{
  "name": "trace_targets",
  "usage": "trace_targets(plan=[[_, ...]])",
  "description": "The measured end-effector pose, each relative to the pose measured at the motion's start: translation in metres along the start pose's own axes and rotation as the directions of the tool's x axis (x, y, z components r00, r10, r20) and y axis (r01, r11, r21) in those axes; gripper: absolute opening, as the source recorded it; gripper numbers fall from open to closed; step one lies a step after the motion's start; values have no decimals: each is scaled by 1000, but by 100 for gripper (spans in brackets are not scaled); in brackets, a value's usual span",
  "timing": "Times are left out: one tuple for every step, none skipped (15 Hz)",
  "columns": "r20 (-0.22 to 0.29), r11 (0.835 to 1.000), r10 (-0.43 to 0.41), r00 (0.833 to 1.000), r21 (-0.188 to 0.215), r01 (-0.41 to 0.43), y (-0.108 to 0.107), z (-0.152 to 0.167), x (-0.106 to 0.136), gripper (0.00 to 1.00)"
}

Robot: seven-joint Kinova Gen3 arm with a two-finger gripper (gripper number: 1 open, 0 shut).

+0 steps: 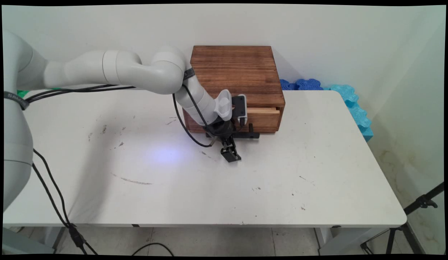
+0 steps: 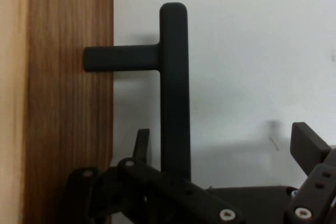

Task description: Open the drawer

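Note:
A dark wooden box (image 1: 236,74) stands at the back of the white table (image 1: 317,180). Its drawer (image 1: 264,119), with a lighter wooden front, faces the near side and carries a black bar handle (image 1: 252,135). My gripper (image 1: 233,145) hangs right in front of the drawer, pointing down at the table. It is open. In the hand view the handle (image 2: 173,87) stands out from the drawer front (image 2: 68,129) and runs down between the fingers of the gripper (image 2: 226,142), close to the left finger (image 2: 142,142). The right finger (image 2: 310,145) is far off it. Nothing is held.
Blue foam pieces (image 1: 348,99) lie behind the table's back right corner and along the wall. A black tripod (image 1: 408,220) stands on the floor at the lower right. Black cables (image 1: 52,187) hang from the arm at the left.

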Motion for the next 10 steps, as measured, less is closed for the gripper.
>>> trace_targets(plan=[[2,1000,-3,1000,-1,3,2,0,1,100],[4,1000,-6,1000,-3,7,4,0,1,100],[6,1000,-11,1000,-6,11,7,0,3,100],[9,1000,-15,1000,-9,15,11,-1,4,100],[10,1000,-19,1000,-13,19,15,-2,5,100],[12,1000,-21,1000,-16,22,18,-3,6,100],[14,999,-24,1000,-21,24,23,-4,7,100],[15,999,-27,1000,-25,27,27,-5,8,100],[16,999,-29,999,-30,29,32,-6,8,100],[18,999,-30,999,-35,31,37,-7,9,100]])
